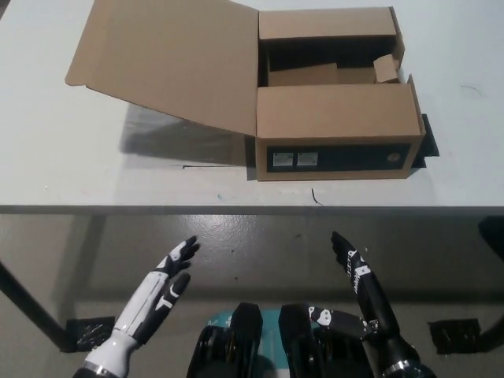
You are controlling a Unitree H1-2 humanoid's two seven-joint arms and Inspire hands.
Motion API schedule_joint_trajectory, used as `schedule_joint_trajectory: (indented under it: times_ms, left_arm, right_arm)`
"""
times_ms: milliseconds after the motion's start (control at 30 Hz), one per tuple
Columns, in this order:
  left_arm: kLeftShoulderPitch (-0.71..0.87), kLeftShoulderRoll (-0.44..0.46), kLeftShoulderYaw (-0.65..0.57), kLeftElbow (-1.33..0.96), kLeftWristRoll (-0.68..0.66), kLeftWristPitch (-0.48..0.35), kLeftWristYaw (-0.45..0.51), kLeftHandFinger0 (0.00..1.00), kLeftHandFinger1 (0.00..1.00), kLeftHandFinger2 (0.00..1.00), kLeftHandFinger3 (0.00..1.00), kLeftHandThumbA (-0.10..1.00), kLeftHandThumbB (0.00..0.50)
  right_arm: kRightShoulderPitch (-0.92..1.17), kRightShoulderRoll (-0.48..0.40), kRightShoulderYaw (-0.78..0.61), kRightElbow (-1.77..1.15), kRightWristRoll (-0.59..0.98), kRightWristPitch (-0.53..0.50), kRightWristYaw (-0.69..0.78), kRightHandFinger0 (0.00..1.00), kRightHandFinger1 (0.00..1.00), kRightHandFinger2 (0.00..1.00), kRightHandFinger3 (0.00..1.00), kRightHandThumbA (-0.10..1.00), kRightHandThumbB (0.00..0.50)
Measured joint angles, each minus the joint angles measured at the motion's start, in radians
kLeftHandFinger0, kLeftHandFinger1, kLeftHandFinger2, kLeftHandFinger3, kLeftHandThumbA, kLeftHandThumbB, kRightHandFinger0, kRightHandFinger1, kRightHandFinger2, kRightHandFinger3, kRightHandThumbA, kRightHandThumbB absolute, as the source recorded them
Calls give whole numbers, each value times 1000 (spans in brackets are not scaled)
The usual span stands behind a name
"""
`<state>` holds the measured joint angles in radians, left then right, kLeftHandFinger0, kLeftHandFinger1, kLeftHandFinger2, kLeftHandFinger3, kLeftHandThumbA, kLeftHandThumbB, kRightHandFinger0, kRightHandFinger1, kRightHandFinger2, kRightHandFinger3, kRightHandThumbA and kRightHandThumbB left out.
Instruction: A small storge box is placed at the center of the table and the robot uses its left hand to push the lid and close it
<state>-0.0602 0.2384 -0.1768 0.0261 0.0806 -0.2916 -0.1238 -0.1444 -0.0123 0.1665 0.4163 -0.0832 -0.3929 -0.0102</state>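
- The cardboard box (337, 126) sits on the white table (55, 150), near the middle of the far half, with its printed front wall facing the robot.
- The lid (169, 63) is a large flat flap hinged along the box's left edge. It lies swung out to the left, raised off the table at a slant, and casts a shadow beneath.
- Two narrower flaps cover the near and far parts of the opening; the dark interior shows between them.
- The left hand (172, 272) is white and hangs below the table edge at lower left, fingers extended and slightly spread, holding nothing.
- The right hand (350, 256) is black and rests below the table edge at lower right, fingers likewise extended and empty.
- Handling judgement: the corrugated lid is probably light and fairly stiff, folding only at the hinge crease. The box itself appears light and may slide on the smooth table when pushed.
- Recommended contact: place the hand under or behind the lid's free outer edge, well away from the hinge, and sweep it over toward the right.
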Motion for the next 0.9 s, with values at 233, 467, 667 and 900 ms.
schedule_joint_trajectory:
  times_ms: [233, 467, 667, 900]
  left_arm:
    - [5, 0, -8, -171, -138, 45, -52, 1000, 1000, 1000, 1000, 1000, 436]
    - [-29, -1, 20, -204, -273, 108, -70, 1000, 1000, 1000, 1000, 1000, 434]
    - [-70, -8, 60, -192, -391, 163, -79, 1000, 1000, 1000, 1000, 1000, 419]
    - [-127, -34, 130, -125, -526, 232, -90, 1000, 1000, 1000, 1000, 1000, 381]
  right_arm:
    - [1, 0, 0, 10, 0, 0, 0, 1000, 1000, 1000, 1000, 1000, 376]
    - [3, 0, 0, 12, 0, 1, 0, 1000, 1000, 1000, 1000, 1000, 377]
    - [5, 0, 0, 12, 0, 1, 0, 1000, 1000, 1000, 1000, 1000, 373]
    - [10, 0, 0, 13, 0, 1, -1, 1000, 1000, 1000, 1000, 1000, 371]
